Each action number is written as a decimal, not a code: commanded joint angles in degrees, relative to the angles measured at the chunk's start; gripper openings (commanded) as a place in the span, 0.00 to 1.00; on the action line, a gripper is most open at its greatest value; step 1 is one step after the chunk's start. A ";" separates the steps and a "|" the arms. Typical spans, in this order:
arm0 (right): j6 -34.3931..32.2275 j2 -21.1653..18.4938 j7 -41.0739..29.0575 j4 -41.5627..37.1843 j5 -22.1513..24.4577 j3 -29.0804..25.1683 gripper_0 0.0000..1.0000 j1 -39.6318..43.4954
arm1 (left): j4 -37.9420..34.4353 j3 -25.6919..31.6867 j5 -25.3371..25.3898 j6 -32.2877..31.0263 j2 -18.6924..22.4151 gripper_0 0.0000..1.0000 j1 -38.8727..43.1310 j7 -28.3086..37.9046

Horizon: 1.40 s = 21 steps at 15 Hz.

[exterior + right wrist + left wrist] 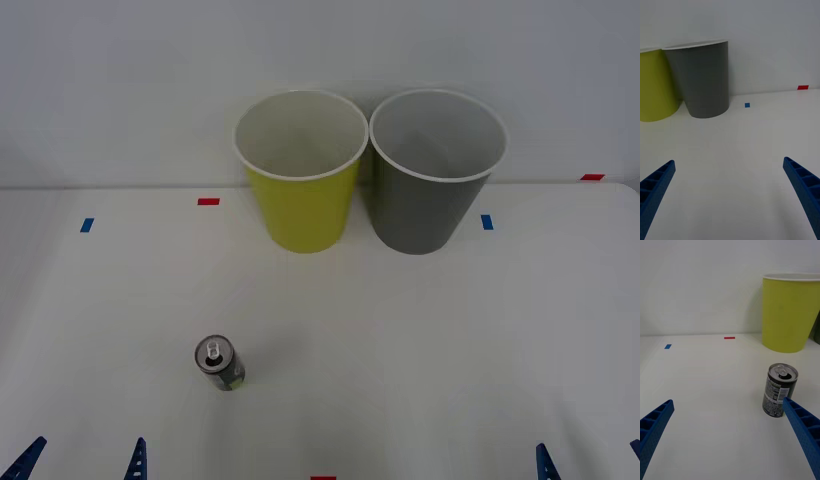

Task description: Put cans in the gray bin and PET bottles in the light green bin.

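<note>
counter (450,350): your white work surface, running from the near edge to the pale wall behind. it carries two bins, one can and a few small tape marks.

light green bin (300,175): tall, tapered, round, white rim, white inside, upright at the far middle of your counter. it stands on the left of the pair, just beside its twin, rims close together; you cannot tell whether they touch.

gray bin (435,175): same shape, white rim, pale inside, upright, on the right of the pair. from your right wrist view it (702,80) stands ahead with the green one at its side.

left gripper (80,462): your blue ribbed fingers are spread wide apart, released, holding nothing, raised at the near left edge. in your left wrist view one finger (803,429) overlaps the can's lower side; you cannot tell whether it touches.

right gripper (590,460): also spread wide and released, at the near right edge, over bare counter.

can (220,363): small, dark, yellow-green label, silver pull-tab top, upright on the near left of your counter, well apart from both bins.

tape marks: red (208,201) and blue (87,225) at far left, blue (487,222) and red (592,177) at far right.
</note>
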 commanded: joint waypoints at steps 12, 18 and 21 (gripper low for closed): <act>0.00 0.00 0.00 0.00 0.00 0.00 1.00 0.00 | 0.00 0.00 0.00 0.00 0.00 1.00 0.00 0.00; 0.00 0.00 0.00 0.00 0.00 0.00 1.00 0.00 | 0.00 0.00 0.00 0.00 0.00 1.00 0.00 0.00; 0.00 0.00 0.00 0.00 0.00 0.00 1.00 0.00 | 0.00 0.00 0.00 0.00 0.00 1.00 0.00 0.00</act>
